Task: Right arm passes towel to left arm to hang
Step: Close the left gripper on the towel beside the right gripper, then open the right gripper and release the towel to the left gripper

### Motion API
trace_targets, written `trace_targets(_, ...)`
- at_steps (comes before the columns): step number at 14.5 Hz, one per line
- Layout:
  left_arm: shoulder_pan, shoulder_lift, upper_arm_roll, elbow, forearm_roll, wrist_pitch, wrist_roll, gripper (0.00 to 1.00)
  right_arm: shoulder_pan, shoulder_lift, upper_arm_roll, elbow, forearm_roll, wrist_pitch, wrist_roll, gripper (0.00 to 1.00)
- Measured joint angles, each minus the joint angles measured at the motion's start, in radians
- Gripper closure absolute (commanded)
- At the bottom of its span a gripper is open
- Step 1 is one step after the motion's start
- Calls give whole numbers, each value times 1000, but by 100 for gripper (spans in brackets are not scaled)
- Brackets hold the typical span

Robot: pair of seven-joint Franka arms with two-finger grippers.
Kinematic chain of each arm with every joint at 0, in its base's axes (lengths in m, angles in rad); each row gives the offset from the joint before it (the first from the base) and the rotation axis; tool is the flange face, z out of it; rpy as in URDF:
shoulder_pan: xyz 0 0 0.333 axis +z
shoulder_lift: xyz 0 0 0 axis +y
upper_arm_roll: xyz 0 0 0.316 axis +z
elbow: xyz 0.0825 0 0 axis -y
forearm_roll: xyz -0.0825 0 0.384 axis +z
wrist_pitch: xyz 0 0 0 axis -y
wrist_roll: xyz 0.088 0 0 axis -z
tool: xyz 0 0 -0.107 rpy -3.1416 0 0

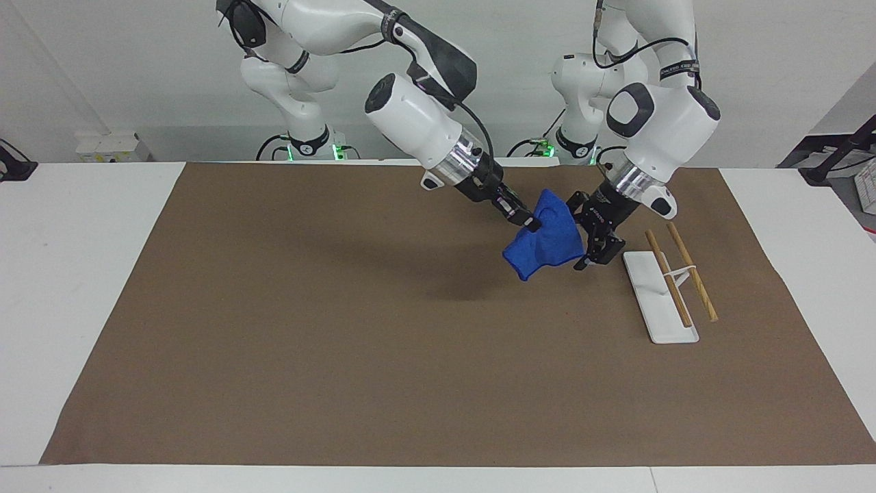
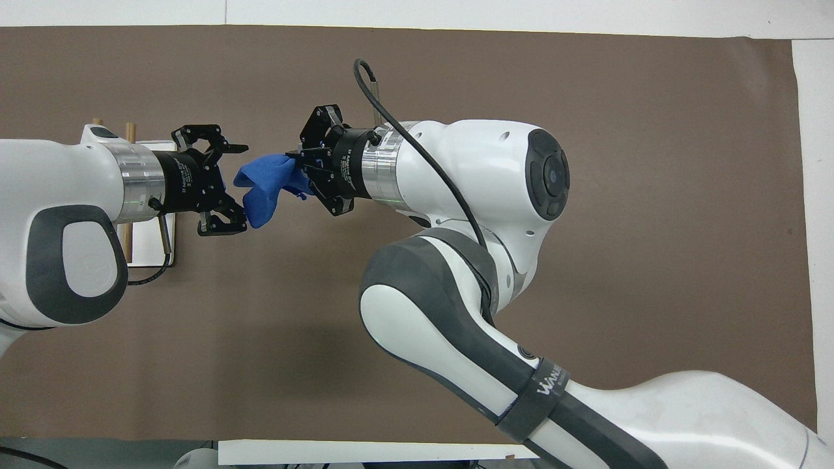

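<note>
The right arm reaches in from its end of the table. Its gripper (image 1: 527,221) is shut on one corner of the blue towel (image 1: 547,241) and holds it in the air over the brown mat. The towel hangs crumpled from the grip, and also shows in the overhead view (image 2: 260,187). The left gripper (image 1: 593,234) is open at the towel's free end, with one finger on each side of the cloth's edge (image 2: 238,187). The right gripper also shows in the overhead view (image 2: 301,170). The towel's loop string is not visible.
A white rack base (image 1: 657,308) with two wooden rods (image 1: 692,272) on a wire stand lies on the mat (image 1: 342,342) toward the left arm's end, just beside the left gripper. In the overhead view the left arm covers most of the rack (image 2: 148,246).
</note>
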Motion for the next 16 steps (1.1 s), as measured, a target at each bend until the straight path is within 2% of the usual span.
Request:
trace_targets(2, 0, 6, 0, 1, 0, 5, 0, 85, 0, 0, 1, 0, 0, 0, 1, 100)
trace_targets(4, 0, 6, 0, 2, 0, 5, 0, 100, 0, 0, 1, 0, 0, 0, 1, 100)
trace_targets(11, 0, 13, 3, 27, 0, 5, 0, 100, 0, 1, 1, 0, 0, 0, 1, 100)
trace_targets(12, 0, 15, 3, 29, 0, 5, 3, 100, 0, 1, 1, 0, 0, 0, 1, 85)
trace_targets(13, 0, 17, 3, 32, 0, 5, 10, 100, 0, 1, 1, 0, 0, 0, 1, 23)
trace_targets(14, 0, 18, 3, 36, 0, 5, 16, 100, -1, 1, 1, 0, 0, 0, 1, 2)
trace_targets(16, 0, 18, 6, 50, 0, 5, 25, 100, -2, 1, 1, 1, 0, 0, 1, 1)
